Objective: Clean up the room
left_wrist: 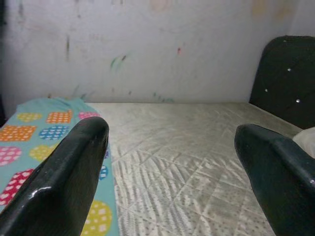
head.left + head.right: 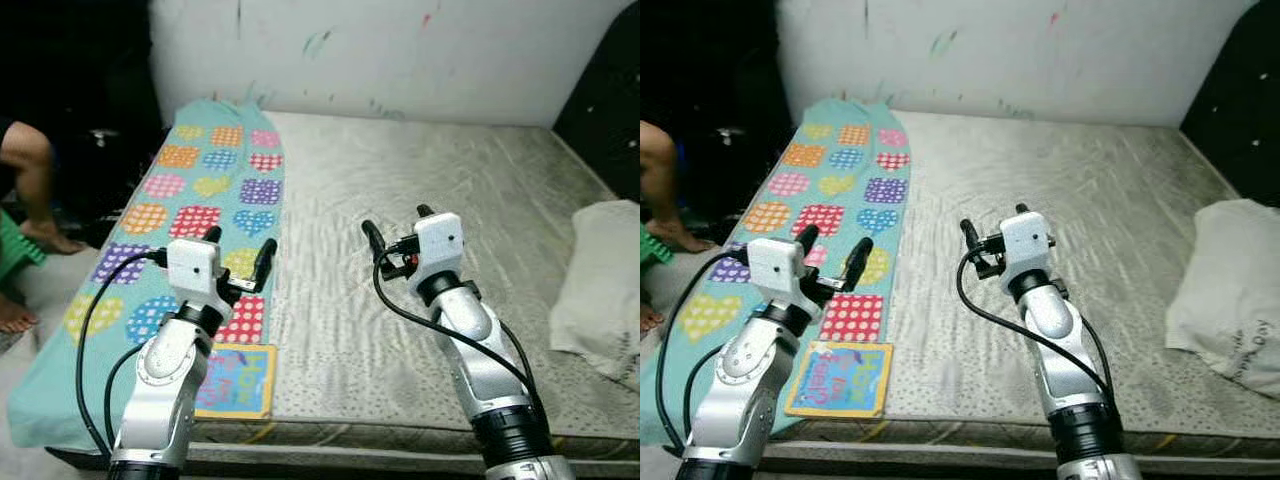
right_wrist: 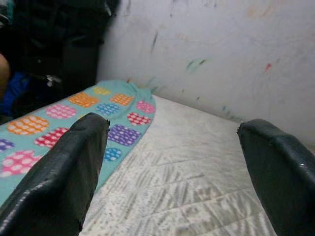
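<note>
Your heart-patterned blanket (image 2: 195,215) lies spread along the left edge of the bare mattress (image 2: 420,190), and a white cloth (image 2: 605,285) sits crumpled at the right edge. Nothing looks gathered yet. Your left gripper (image 2: 238,250) and right gripper (image 2: 398,228) hover above the mattress, fingers apart, holding nothing.

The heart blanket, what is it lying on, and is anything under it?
The blanket lies along the robot's left side of a bare mattress, its edge hanging over. A colourful card rests on its near end. Whatever lies beneath is covered and cannot be seen.

2 silver arms (image 2: 165,380), black fingers (image 2: 265,258), black cables (image 2: 90,330).
</note>
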### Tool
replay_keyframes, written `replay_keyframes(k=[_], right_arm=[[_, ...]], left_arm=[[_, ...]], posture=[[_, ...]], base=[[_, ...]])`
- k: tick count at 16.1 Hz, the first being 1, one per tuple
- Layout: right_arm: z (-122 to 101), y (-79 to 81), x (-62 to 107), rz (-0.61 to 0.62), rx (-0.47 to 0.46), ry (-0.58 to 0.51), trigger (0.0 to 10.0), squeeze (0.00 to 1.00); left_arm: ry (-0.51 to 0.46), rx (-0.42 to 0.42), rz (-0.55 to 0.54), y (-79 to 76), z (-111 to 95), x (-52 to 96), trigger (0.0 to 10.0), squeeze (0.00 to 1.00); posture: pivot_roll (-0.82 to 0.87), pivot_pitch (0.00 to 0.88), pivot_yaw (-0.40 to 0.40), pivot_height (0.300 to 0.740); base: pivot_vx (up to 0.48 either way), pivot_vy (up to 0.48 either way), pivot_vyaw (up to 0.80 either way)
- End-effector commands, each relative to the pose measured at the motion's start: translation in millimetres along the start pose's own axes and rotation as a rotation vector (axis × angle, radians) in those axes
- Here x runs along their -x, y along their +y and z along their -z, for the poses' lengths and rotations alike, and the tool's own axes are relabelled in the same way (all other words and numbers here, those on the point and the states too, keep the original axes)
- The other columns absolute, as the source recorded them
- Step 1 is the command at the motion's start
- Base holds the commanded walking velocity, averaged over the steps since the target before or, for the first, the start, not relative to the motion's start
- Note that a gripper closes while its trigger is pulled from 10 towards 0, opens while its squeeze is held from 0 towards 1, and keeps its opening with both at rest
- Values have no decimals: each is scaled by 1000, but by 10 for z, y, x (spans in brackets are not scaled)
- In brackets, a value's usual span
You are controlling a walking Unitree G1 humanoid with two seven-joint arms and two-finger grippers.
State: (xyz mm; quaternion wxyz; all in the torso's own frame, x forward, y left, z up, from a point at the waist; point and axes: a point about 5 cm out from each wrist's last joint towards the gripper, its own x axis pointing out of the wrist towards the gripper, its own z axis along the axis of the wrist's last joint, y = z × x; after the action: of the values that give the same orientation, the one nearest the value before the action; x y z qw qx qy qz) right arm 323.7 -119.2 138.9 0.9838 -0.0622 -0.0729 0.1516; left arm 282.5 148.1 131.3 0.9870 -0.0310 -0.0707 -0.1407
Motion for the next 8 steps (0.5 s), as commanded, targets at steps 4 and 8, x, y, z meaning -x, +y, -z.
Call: replay_keyframes(k=[4, 8], right_arm=[[-20, 34, -20, -16, -2, -8, 10000, 0], [-20, 37, -23, -20, -2, -8, 10000, 0]], left_arm=[[7, -17, -10, 23, -7, -7, 10000, 0], [8, -16, -10, 22, -4, -10, 10000, 0]], posture=[[-24, 0, -62, 740], [-24, 0, -62, 740]], base=[[0, 0, 0], [0, -269, 0]])
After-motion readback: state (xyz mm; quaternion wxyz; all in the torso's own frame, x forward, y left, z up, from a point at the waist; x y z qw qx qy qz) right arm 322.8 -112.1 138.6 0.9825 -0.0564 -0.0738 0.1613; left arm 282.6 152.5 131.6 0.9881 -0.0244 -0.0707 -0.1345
